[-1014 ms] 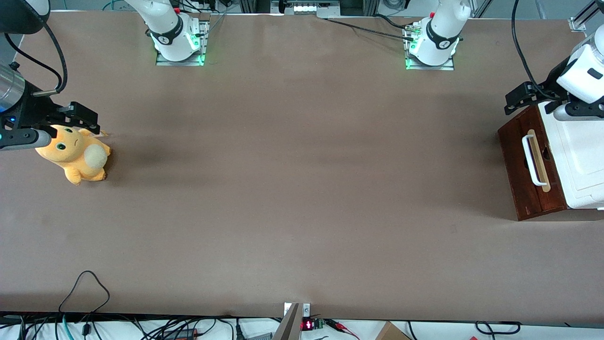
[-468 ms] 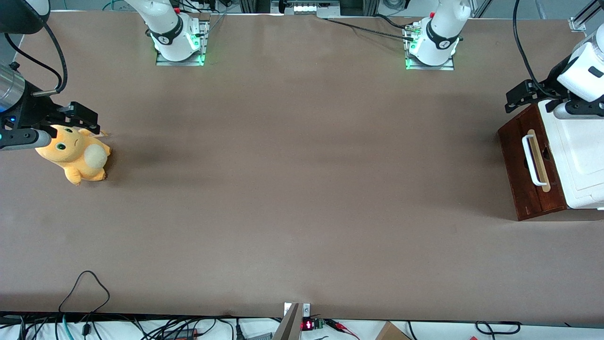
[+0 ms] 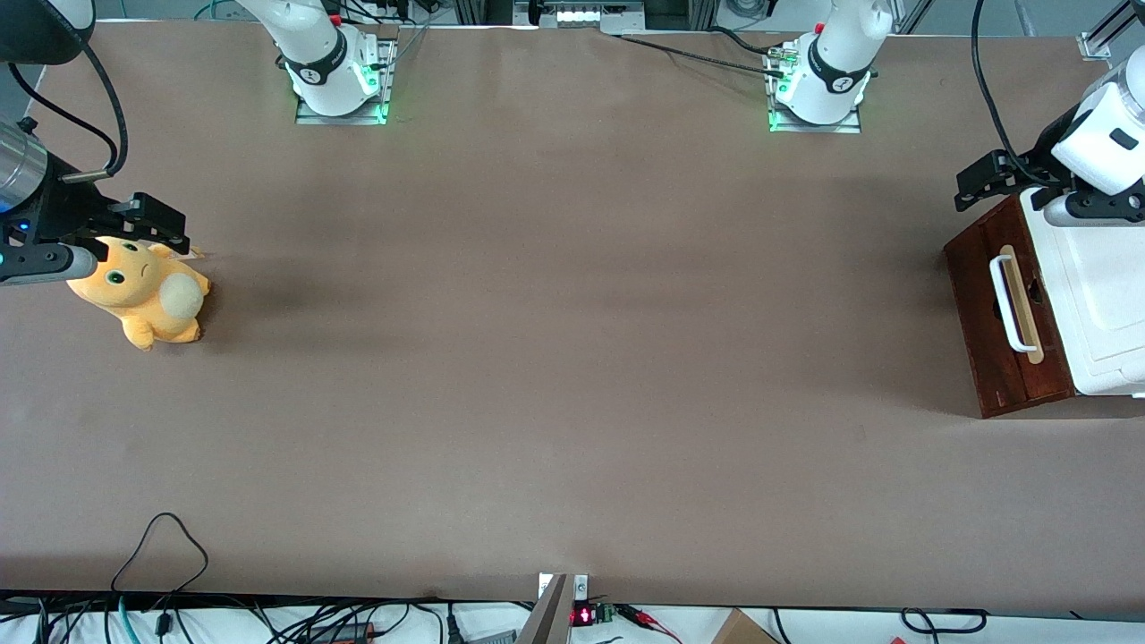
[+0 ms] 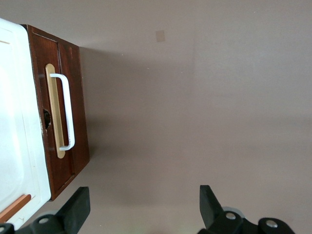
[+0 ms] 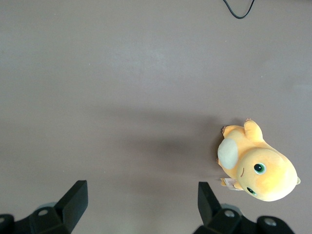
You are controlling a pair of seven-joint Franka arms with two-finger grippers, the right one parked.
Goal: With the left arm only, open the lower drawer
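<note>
Your left gripper (image 3: pixel 971 186) hangs spread wide, holding nothing — above the cabinet's edge farthest from the front camera. The lower drawer (image 3: pixel 1002 322) lies nearer that camera; its white bar handle (image 4: pixel 67 111) runs crosswise to your finger (image 4: pixel 75 210) line — rotate before closing.

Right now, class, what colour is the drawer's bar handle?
White handle, clearest in the left wrist view; the end effector hangs clear of it.

Front view: high overhead camera looking down on the whole table (image 3: pixel 572 358), robot bases at 12 o'clock. Left wrist view: close, downward, over the spread gripper (image 4: pixel 142 210); shares the lower drawer (image 3: pixel 1006 326) (image 4: pixel 61 114). Right wrist view: downward; shares the plush toy (image 3: pixel 143 291) (image 5: pixel 256 163).
</note>
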